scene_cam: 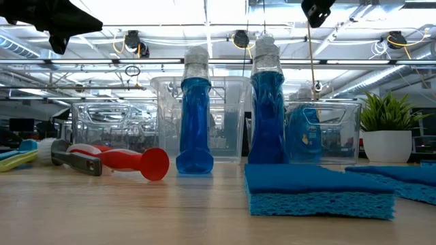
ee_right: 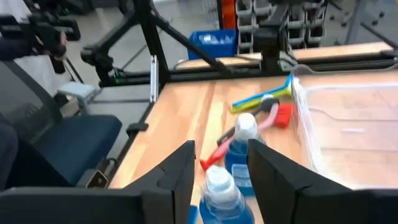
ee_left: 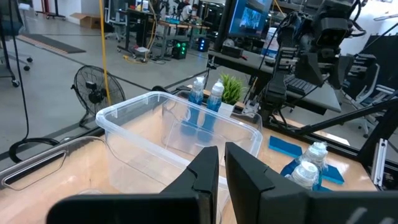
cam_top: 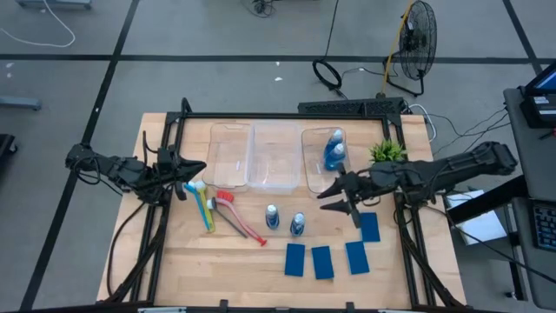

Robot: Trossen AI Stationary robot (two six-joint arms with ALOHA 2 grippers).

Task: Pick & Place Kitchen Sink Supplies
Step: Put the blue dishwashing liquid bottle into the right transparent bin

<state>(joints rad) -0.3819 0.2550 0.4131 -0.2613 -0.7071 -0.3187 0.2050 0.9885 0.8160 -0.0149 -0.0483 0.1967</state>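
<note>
While in view: four sponges [cam_top: 294, 259], four bottles [cam_top: 273, 216], four brushes [cam_top: 239, 214].

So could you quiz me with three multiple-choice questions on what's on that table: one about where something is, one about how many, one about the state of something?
1. Where are the two bottles that are already put away?
A. In the clear bin nearest the potted plant
B. In the middle bin
C. On the floor

2. How many blue sponges lie on the table?
A. Two
B. Four
C. Six

3. How is the right pincer?
A. Clamped on a sponge
B. Open and empty above the table
C. Holding a brush

Answers:
1. A: the high view shows the two bottles inside the clear bin beside the potted plant.
2. B: four blue sponges lie flat near the front edge.
3. B: the right pincer has its fingers apart with nothing between them, near the two standing bottles.
</note>
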